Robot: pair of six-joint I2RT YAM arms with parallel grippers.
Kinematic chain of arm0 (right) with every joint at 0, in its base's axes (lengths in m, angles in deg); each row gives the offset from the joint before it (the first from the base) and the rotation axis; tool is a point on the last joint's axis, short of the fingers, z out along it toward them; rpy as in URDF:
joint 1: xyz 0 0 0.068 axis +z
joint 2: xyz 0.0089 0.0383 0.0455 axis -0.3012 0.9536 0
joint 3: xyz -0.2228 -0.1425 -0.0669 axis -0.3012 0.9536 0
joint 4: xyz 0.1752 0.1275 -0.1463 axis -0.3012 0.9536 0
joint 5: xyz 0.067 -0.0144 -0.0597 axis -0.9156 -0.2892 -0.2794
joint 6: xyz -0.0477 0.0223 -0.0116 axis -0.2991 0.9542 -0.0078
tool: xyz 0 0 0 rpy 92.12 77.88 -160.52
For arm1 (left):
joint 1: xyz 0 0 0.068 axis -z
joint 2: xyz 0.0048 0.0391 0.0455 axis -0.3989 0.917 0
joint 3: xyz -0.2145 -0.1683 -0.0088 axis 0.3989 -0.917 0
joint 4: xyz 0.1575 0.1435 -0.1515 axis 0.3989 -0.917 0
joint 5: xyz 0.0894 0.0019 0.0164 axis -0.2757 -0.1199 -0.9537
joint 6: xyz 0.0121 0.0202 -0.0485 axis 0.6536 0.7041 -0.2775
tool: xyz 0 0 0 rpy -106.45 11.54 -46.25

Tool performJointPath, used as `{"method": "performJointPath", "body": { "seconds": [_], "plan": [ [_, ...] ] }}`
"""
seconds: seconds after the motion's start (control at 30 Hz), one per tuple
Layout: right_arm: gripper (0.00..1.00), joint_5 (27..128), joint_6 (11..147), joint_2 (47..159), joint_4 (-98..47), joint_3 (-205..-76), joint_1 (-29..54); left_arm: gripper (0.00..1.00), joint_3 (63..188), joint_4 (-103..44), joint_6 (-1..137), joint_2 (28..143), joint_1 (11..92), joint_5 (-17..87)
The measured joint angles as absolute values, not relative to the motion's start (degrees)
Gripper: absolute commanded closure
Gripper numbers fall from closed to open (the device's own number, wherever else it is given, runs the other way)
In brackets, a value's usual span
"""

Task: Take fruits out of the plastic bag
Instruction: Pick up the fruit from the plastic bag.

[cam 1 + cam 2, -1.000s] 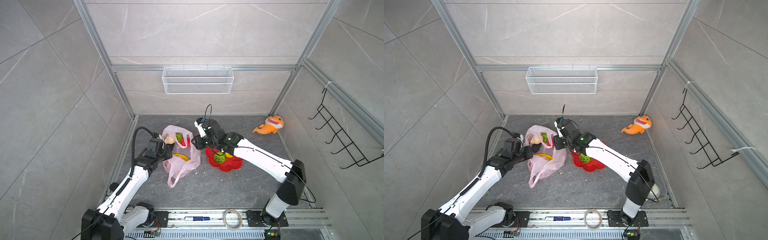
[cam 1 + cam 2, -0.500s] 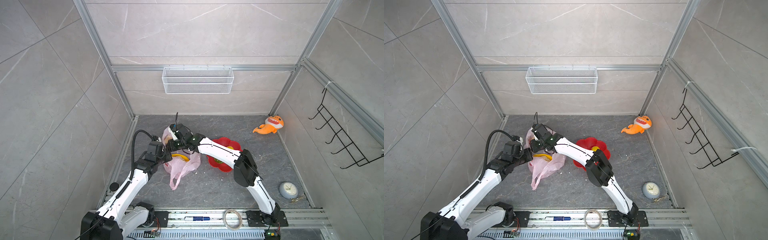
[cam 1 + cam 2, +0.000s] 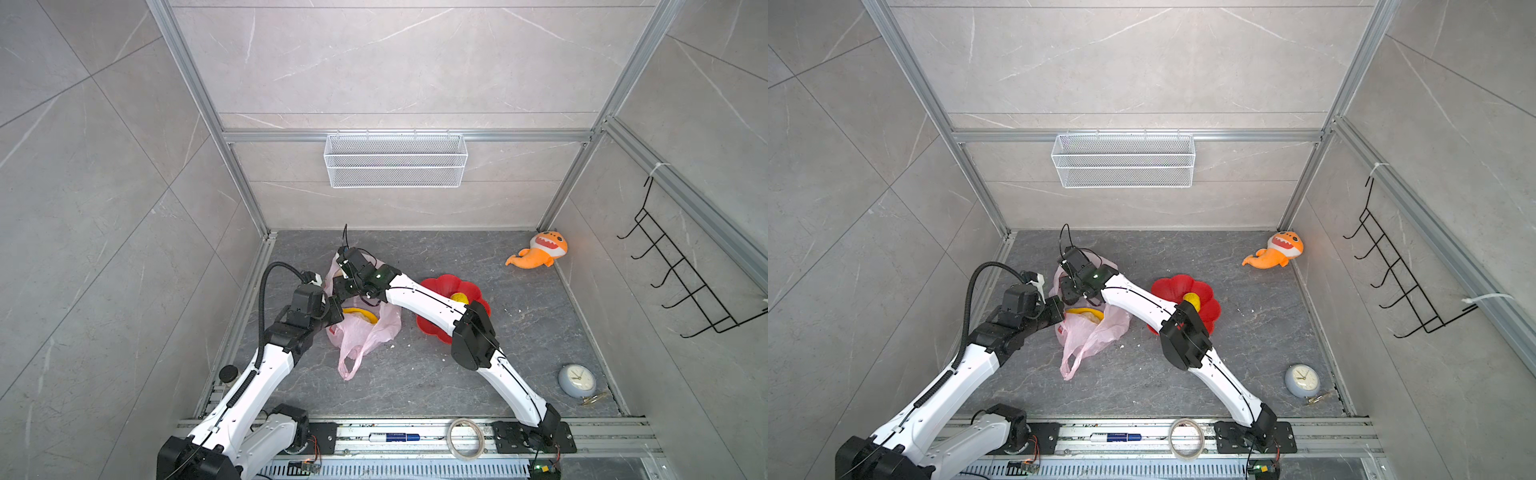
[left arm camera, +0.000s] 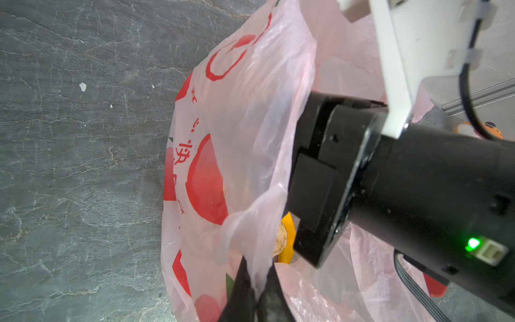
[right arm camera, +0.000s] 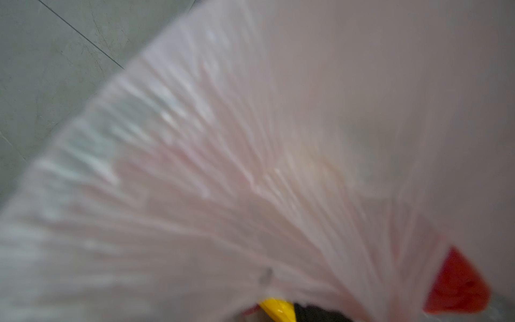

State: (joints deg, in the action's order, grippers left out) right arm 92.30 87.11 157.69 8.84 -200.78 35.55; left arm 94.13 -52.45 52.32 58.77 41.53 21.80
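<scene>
At the bottom edge of my left wrist view, my left gripper (image 4: 257, 274) is clamped tight on a fold of the pink plastic bag (image 3: 365, 332) at its rim. It holds the mouth up while the bag lies on the grey floor, left of centre in both top views. A second ago my right gripper (image 3: 344, 291) was out over the red flower-shaped plate (image 3: 440, 284), where a bumpy green fruit lay. Now it has swung back and sunk into the bag's mouth, so I judge one delivery made and the next pick beginning. Its jaws stand about half open, but I cannot tell whether they hold anything, because the film hides them and my right wrist view is a pink blur. I count one bag with one yellow banana (image 3: 358, 312) showing inside. There is one plate with one small yellow fruit (image 3: 459, 297) on it, and my forearm crosses the rest. One orange plush shark (image 3: 538, 251) sits at upper right and one clock (image 3: 577, 379) at lower right.
</scene>
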Motion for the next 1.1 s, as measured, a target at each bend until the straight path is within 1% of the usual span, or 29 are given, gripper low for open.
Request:
{"method": "performJointPath", "body": {
  "seconds": [0.17,0.2,0.27,0.43,0.57,0.9,1.1],
  "plan": [
    [0.24,94.1,85.6,158.1,9.7,-202.2,35.5,1.00,94.1,-52.5,52.3,58.8,41.5,21.8],
    [0.19,94.5,85.3,158.6,10.2,-203.2,35.5,1.00,94.1,-52.5,52.3,58.8,41.5,21.9],
    [0.14,95.0,84.7,160.1,11.1,-205.7,35.5,1.00,94.1,-52.4,52.3,58.8,41.5,21.8],
    [0.10,96.0,84.3,165.4,13.4,-212.7,35.5,1.00,94.1,-52.4,52.5,58.7,41.5,21.8],
    [0.08,96.8,83.9,168.1,15.1,-215.8,35.2,1.00,94.1,-52.5,53.2,58.7,41.5,21.7],
    [0.08,97.9,83.9,168.4,13.8,-215.5,33.9,1.00,93.3,-51.4,54.1,59.2,41.5,21.2],
    [0.08,95.7,83.9,169.3,10.8,-215.1,33.1,1.00,92.2,-49.4,54.8,58.8,41.5,21.7]
  ]
}}
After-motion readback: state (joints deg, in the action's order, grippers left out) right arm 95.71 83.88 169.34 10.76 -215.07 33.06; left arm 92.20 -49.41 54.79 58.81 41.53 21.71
